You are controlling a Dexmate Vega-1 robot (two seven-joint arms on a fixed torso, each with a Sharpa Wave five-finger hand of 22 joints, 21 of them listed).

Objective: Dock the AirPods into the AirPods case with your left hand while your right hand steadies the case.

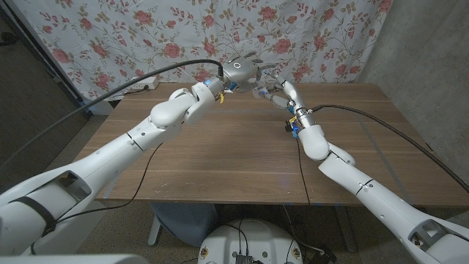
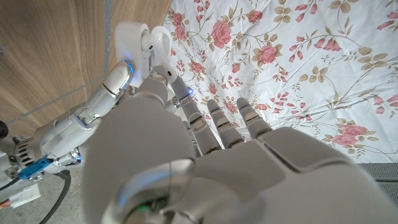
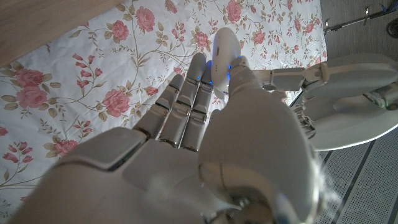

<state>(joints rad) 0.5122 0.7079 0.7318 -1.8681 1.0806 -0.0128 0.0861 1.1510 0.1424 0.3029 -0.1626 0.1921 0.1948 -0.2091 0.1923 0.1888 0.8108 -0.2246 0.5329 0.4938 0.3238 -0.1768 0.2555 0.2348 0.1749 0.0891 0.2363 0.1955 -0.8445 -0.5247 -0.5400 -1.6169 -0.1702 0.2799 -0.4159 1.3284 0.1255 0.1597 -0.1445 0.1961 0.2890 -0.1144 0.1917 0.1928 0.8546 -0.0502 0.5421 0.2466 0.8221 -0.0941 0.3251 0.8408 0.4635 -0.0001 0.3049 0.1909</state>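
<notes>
Both hands meet above the table's [image 1: 220, 147] far middle, in front of the flowered curtain. My right hand [image 1: 278, 92] holds the white AirPods case [image 2: 129, 34] in its fingertips [image 2: 115, 81]; the right wrist view has the case [image 3: 224, 50] standing up from those fingers with a blue glow beside it. A white AirPod [image 2: 157, 41] sits at the case's mouth, with the thumb and a finger of my left hand [image 1: 245, 71] pinching it from below. How deep the AirPod sits in the case is hidden. The left hand's other fingers [image 2: 230, 121] are spread.
The flowered curtain [image 1: 315, 37] hangs right behind the hands. A black cable [image 1: 146, 77] runs along the left arm and another [image 1: 381, 121] trails from the right forearm. A white power strip [image 1: 143, 86] lies at the table's far left.
</notes>
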